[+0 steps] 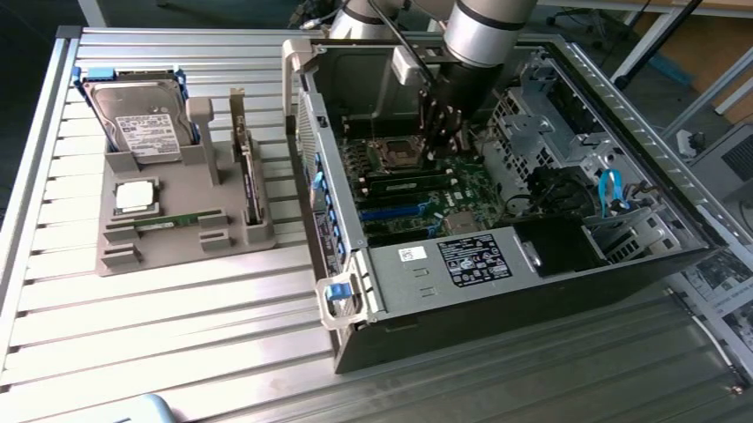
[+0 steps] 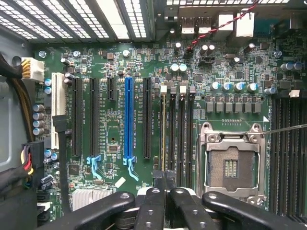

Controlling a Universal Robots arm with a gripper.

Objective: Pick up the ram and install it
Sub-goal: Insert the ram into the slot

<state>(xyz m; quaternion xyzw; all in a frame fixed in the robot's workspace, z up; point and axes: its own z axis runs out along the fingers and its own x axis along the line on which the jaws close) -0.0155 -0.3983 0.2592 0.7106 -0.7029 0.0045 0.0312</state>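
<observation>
Here the gripper point(image 2: 164, 184) hangs inside the open computer case point(image 1: 389, 273), its fingers point(image 2: 154, 199) pressed together just over the ram point(image 2: 164, 129) seated in its motherboard point(image 2: 110, 139) slot.

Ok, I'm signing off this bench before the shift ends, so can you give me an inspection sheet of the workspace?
Surface: slatted metal table carrying a grey tray and an open computer case.
Job's things: the ram stands edge-on in a motherboard slot beside the empty processor socket.
Clutter: hard drive and processor chip in the tray.
Grippers: gripper shut, over the ram's end; grip unclear.
Cables: blue cable in the case; red-black wire.
Surroundings: printed sheets beside the case.
</observation>
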